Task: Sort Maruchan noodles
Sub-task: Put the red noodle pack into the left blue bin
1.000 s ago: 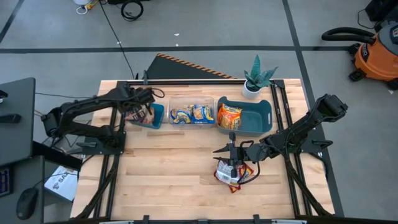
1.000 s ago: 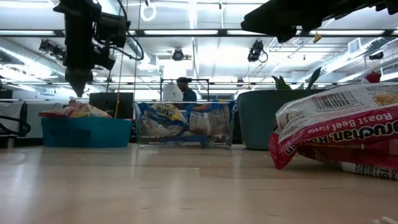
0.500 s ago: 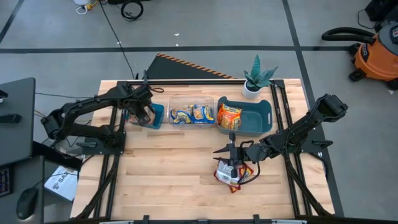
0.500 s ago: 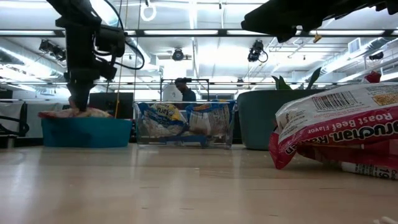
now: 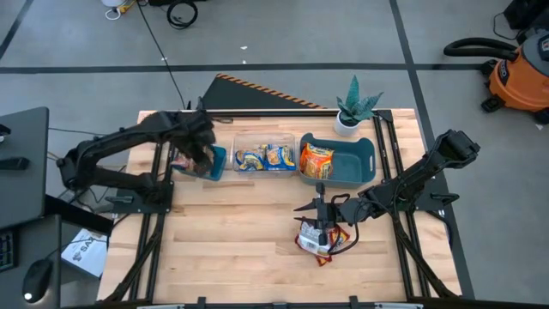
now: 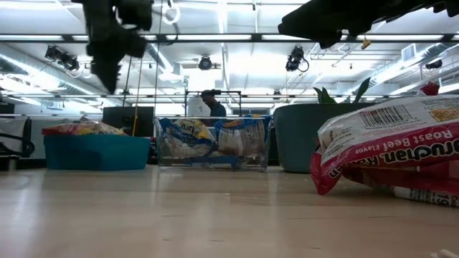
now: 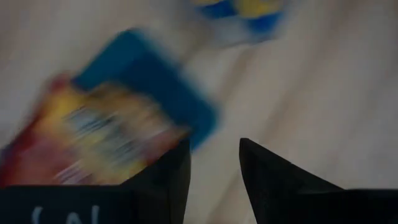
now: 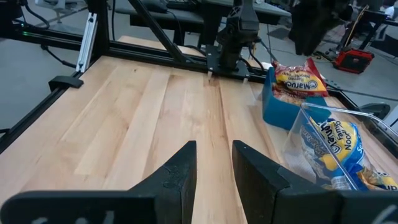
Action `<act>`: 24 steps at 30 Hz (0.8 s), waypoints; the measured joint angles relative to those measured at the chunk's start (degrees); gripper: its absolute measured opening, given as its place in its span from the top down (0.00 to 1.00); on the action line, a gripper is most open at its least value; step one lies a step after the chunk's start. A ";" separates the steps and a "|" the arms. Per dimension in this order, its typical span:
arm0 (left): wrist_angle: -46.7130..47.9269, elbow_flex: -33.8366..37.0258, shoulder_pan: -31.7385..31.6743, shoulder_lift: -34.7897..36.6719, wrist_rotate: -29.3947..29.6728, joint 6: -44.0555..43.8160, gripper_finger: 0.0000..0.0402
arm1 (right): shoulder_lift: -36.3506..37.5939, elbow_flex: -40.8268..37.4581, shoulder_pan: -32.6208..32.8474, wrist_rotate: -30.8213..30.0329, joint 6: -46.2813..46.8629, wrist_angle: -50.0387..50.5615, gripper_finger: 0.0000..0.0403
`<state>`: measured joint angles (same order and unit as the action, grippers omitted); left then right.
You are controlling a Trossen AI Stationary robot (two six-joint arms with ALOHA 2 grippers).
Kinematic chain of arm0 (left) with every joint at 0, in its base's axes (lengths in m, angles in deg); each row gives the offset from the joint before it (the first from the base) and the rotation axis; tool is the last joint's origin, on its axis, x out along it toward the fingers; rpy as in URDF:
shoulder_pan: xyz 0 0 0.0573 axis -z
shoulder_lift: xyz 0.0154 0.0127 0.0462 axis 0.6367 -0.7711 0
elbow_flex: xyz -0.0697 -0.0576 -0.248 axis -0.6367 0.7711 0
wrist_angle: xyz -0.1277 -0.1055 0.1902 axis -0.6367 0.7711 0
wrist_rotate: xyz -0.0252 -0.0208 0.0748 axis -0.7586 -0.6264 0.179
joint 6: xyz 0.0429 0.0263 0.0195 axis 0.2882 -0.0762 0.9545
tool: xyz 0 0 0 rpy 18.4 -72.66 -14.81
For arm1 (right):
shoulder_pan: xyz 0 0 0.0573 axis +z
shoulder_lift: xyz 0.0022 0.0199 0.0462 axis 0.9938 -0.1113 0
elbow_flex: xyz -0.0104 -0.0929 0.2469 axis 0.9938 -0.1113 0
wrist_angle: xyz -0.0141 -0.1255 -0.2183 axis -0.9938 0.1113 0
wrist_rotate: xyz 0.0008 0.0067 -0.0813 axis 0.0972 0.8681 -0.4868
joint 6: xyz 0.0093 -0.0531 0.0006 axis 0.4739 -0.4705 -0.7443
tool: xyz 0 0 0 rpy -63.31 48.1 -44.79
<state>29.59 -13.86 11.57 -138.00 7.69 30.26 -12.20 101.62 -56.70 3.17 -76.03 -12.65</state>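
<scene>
Maruchan noodles lie in several places. A red and silver pile (image 5: 322, 242) rests flat on the table at the near right (image 6: 401, 150). A red-yellow packet (image 7: 93, 137) lies in the small teal bin (image 5: 214, 161). Blue-and-yellow packets (image 5: 264, 157) fill the clear bin (image 6: 211, 143). An orange packet (image 5: 316, 160) lies in the large teal bin (image 5: 352, 163). My left gripper (image 7: 214, 168) hangs open over the small teal bin (image 6: 97, 152), holding nothing. My right gripper (image 8: 214, 155) is open above the table, just beyond the pile (image 5: 319, 209).
A potted plant (image 5: 353, 107) stands at the far edge behind the large teal bin. Bare wood stretches across the table's near left and middle (image 5: 232, 232). A person (image 6: 213, 102) stands in the room beyond the table.
My left gripper dipped into the small teal bin, then rose well above it, tipping as it went. The red-yellow packet stays in that bin. My right arm has kept still.
</scene>
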 joint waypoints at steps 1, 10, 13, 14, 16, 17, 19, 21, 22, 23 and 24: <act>-2.09 0.30 2.05 0.00 -1.98 -1.03 0.65 | 0.00 0.00 0.05 0.00 0.30 0.08 0.73; -28.00 8.65 23.47 -0.28 3.27 -3.74 0.65 | 0.00 0.50 2.68 -2.47 4.54 4.39 0.73; -31.24 10.57 29.13 -0.28 6.34 -2.91 0.65 | 0.01 3.68 3.55 -4.82 10.58 12.09 0.73; -31.86 11.03 30.66 -0.28 7.52 -2.59 0.65 | 0.02 5.20 3.71 -4.48 13.30 16.40 0.73; -33.45 11.79 33.15 -0.28 10.12 -2.50 0.65 | 0.02 8.59 4.02 -3.08 20.51 28.57 0.73; -34.22 12.08 34.02 -0.28 11.06 -2.91 0.65 | 0.00 10.40 4.21 -2.51 24.87 34.83 0.73; -35.85 12.79 35.40 -0.28 11.55 -3.90 0.65 | 0.00 13.97 4.35 0.04 32.68 45.30 0.73; -36.82 13.24 36.43 -0.28 11.50 -3.74 0.65 | 0.02 16.63 4.37 4.45 38.87 53.58 0.73; -37.06 13.48 36.80 -0.24 11.50 -3.48 0.65 | 0.02 17.91 4.39 6.75 41.45 57.54 0.73; -37.04 13.71 37.03 -0.24 11.49 -3.26 0.65 | 0.00 19.20 4.44 8.66 43.50 60.71 0.73; -36.78 13.86 37.15 -0.24 11.43 -2.67 0.65 | 0.02 20.36 4.51 10.29 45.07 62.86 0.73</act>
<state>-7.19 0.00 48.72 -138.24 19.12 27.59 -12.18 121.98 -52.19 13.47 -30.96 50.21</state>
